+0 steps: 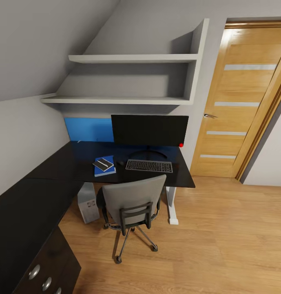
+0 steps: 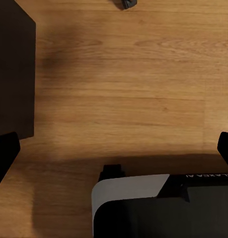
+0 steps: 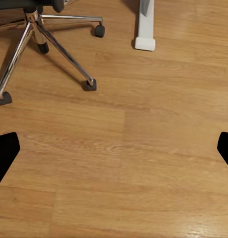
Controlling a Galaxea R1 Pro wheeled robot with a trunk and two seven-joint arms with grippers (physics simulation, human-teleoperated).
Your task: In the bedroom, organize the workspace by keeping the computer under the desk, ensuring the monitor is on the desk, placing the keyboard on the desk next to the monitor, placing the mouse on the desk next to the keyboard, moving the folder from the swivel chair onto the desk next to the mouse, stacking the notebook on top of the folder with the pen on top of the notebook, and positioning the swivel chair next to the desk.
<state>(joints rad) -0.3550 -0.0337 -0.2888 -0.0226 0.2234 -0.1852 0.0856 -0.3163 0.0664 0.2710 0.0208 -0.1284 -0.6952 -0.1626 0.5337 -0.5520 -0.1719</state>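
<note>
The black monitor [image 1: 149, 130] stands at the back of the black desk [image 1: 42, 171]. In front of it lies the dark keyboard [image 1: 149, 165], with the small black mouse [image 1: 120, 163] just left of it. Further left is the blue folder [image 1: 107, 170], bearing the dark notebook [image 1: 103, 164] and a thin white pen [image 1: 101, 162]. The white computer [image 1: 88, 203] sits on the floor under the desk. The grey swivel chair [image 1: 134, 200] is pushed up to the desk's front; its chrome base [image 3: 39, 39] shows in the right wrist view. My left gripper [image 2: 114, 151] and right gripper [image 3: 114, 151] hang open over bare floor.
A wooden door [image 1: 238, 102] is at the right, and wall shelves [image 1: 128, 77] hang above the desk. Black drawers with silver knobs [image 1: 42, 277] are at the near left, and a dark drawer side [image 2: 12, 69] is close to my left gripper. A white desk leg foot [image 3: 144, 29] stands on open wooden floor [image 1: 222, 245].
</note>
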